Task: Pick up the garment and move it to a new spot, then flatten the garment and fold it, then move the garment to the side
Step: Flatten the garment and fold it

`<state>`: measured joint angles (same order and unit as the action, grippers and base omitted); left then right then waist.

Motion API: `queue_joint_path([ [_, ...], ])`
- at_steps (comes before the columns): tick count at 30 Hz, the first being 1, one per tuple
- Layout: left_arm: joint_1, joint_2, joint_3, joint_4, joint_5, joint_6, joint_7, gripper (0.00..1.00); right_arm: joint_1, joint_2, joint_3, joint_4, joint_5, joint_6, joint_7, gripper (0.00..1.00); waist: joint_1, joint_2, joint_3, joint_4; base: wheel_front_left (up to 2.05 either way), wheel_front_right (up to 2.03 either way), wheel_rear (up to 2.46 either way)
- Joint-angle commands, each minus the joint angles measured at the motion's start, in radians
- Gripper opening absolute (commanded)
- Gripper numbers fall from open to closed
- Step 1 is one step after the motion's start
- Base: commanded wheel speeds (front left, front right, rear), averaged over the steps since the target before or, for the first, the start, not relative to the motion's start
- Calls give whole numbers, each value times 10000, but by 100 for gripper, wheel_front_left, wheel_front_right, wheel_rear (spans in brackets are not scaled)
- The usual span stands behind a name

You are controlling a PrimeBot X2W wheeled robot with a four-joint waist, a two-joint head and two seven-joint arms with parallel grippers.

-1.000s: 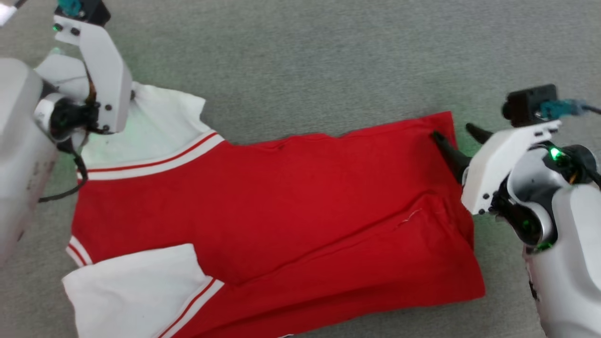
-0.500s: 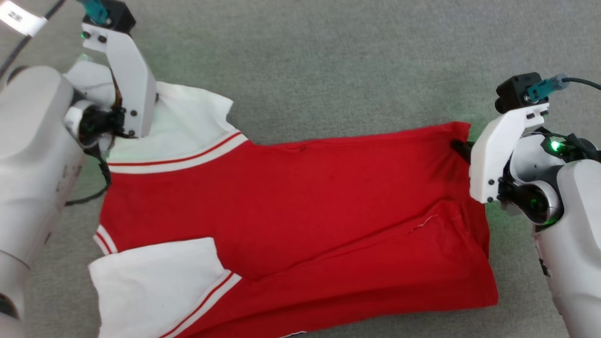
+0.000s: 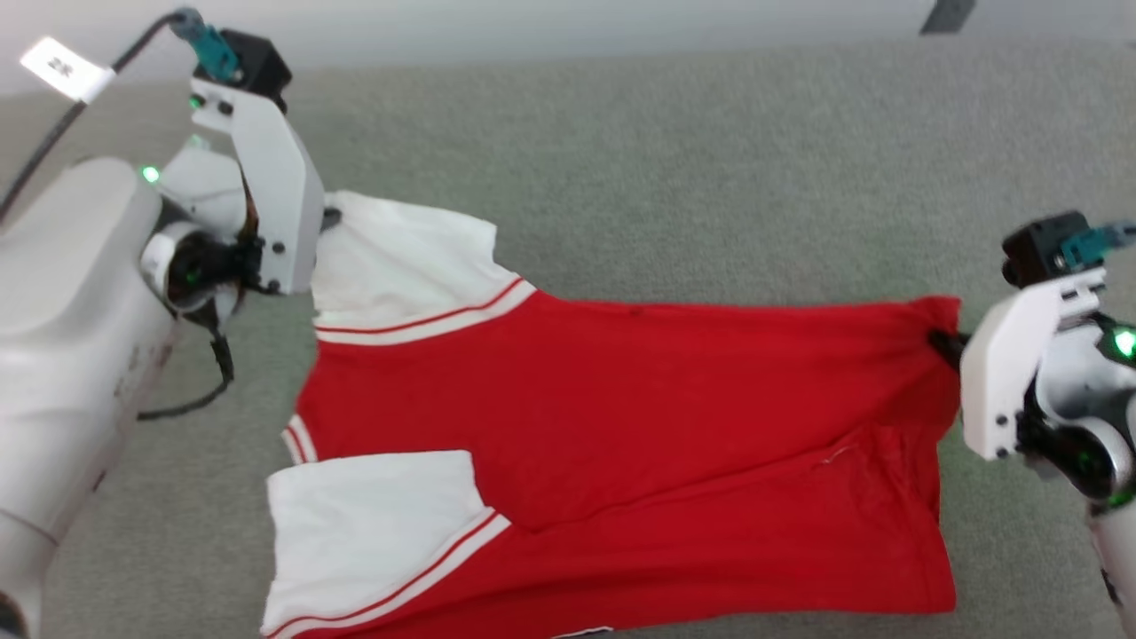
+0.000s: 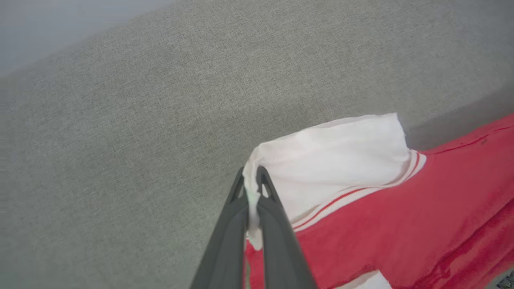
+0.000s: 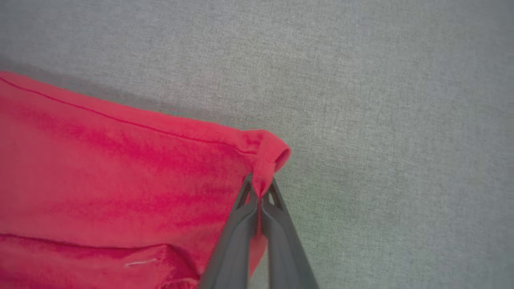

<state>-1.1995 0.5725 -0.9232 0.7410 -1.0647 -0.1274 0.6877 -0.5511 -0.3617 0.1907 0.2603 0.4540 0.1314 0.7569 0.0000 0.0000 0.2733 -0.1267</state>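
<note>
The red shirt (image 3: 621, 417) with white sleeves lies stretched across the grey worktop (image 3: 710, 160) between the two pairs of fingers. The left fingers (image 4: 235, 208) are clamped on a white sleeve edge, the right fingers (image 5: 247, 218) on a red hem corner.

Right tool (image 5: 260, 188) pinching red garment (image 5: 120, 168) corner, above grey carpet (image 5: 381, 120).

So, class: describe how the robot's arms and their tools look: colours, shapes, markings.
The left arm and right arm are pale shells with green lights. The left tool and right tool have slim dark fingers; white brackets carry black cameras with teal plugs.
</note>
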Motion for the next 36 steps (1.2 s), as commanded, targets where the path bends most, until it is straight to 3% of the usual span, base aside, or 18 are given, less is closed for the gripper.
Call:
queue_joint_path([
  [1, 270, 100, 21, -230, -105, 88, 72, 0, 336, -136, -105, -174, 55, -16, 94, 0, 0, 0, -714, 508, 0, 0, 0],
  [6, 1103, 765, 68, -1872, -423, 789, 555, 0, 1407, -476, -395, -1056, 228, -16, 542, 0, 0, 0, -1237, 790, 0, 0, 0],
  [15, 3476, 2864, 54, -6618, -1008, 3386, 1507, 0, 3358, -627, -1127, -2315, 494, -16, 1283, 0, 0, 0, -1651, 1074, 0, 0, 0],
  [20, 4866, 3498, -116, -8420, -1362, 4452, 1439, 0, 4144, -460, -1278, -2474, 461, -16, 1601, 0, 0, 0, -1711, 1114, 0, 0, 0],
  [23, 5472, 3569, -258, -8630, -1490, 4730, 1263, 0, 4401, -281, -1238, -2360, 473, -16, 1762, 0, 0, 0, -1704, 1092, 0, 0, 0],
  [27, 5900, 3228, -395, -8090, -1547, 4557, 914, 0, 4327, -121, -1063, -1925, 467, -16, 1791, 0, 0, 0, -1653, 1047, 0, 0, 0],
  [28, 5954, 3085, -389, -7850, -1592, 4470, 792, 9, 4234, -67, -1023, -1782, 487, -16, 1762, 0, 0, 0, -1631, 1039, 0, 0, 0],
  [29, 6017, 2906, -359, -7577, -1700, 4398, 674, 30, 4138, -31, -986, -1656, 480, -16, 1723, 0, 0, 0, -1619, 1037, 0, 0, 0],
  [30, 6041, 2780, -345, -7350, -1719, 4270, 551, 37, 4046, 7, -928, -1566, 459, -16, 1639, 9, 0, 0, -1607, 1027, 0, 0, 0],
  [31, 6025, 2677, -287, -7109, -1727, 4155, 392, 49, 3956, 28, -870, -1465, 443, -16, 1585, 26, 0, 0, -1590, 1018, 0, 0, 0],
  [32, 6010, 2582, -220, -6906, -1724, 4061, 206, 91, 3907, 35, -828, -1370, 434, -16, 1549, 74, 0, 0, -1581, 1015, 0, 0, 0],
  [33, 6021, 2487, -166, -6715, -1773, 3965, 61, 100, 3852, 47, -791, -1304, 464, -16, 1536, 100, 0, 0, -1579, 1015, 0, 0, 0],
  [36, 6002, 2378, -16, -6452, -1797, 3747, -320, 100, 3679, 15, -840, -1246, 707, -16, 1577, 100, 0, 0, -1599, 1049, 0, 0, 0],
])
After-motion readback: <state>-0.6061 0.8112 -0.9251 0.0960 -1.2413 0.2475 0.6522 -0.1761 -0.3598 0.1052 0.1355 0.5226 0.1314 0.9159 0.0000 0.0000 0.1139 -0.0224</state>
